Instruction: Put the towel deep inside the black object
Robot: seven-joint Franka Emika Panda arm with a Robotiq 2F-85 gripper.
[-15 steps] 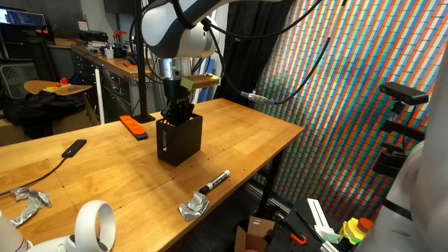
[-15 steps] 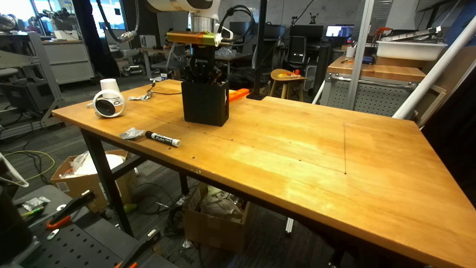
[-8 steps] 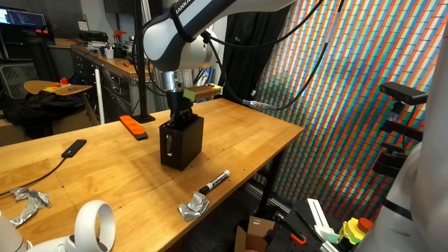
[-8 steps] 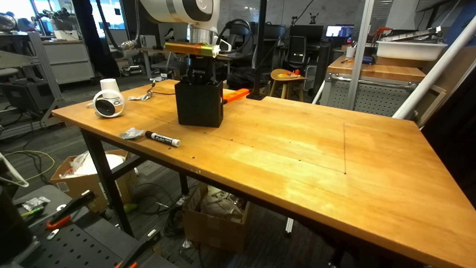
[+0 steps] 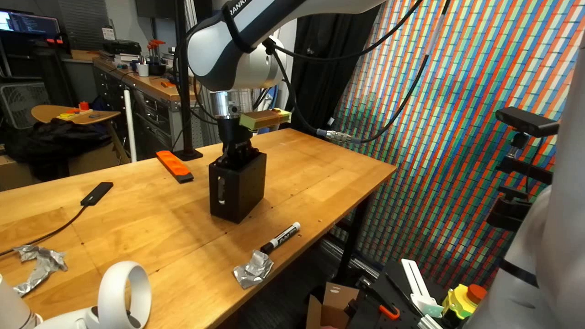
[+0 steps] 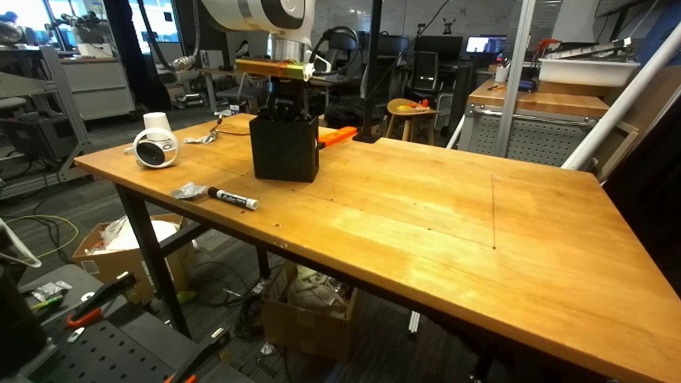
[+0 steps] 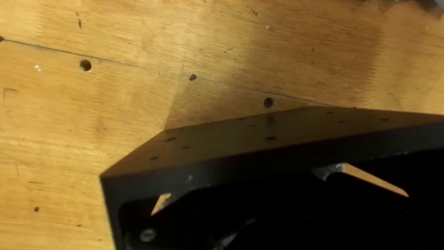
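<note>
As the hand [image 6: 285,109] reaches into the box [image 6: 284,150], I cannot tell its spread; the unseen towel is presumably soft.

Place: robotics lab | robot arm [image 5: 256,68] | workbench [image 6: 436,186] | pegboard [image 6: 553,135] | lit monitor [image 6: 485,44]

Gripper [image 5: 237,154]: fingertips hidden inside the black box [image 5: 250,185] in both exterior views, can't tell how far apart. Wrist view: box interior too dark to read, box cut by right and bottom edges. Whatever shows in its side slot [image 5: 221,190] too small to name. Robot arm [image 5: 212,50] cut by top edge in both exterior views. Orange-and-black bar [image 6: 338,136] partly behind the box in an exterior view. Grey thing [image 7: 421,4], wrist view top right: cut off, blurred.
</note>
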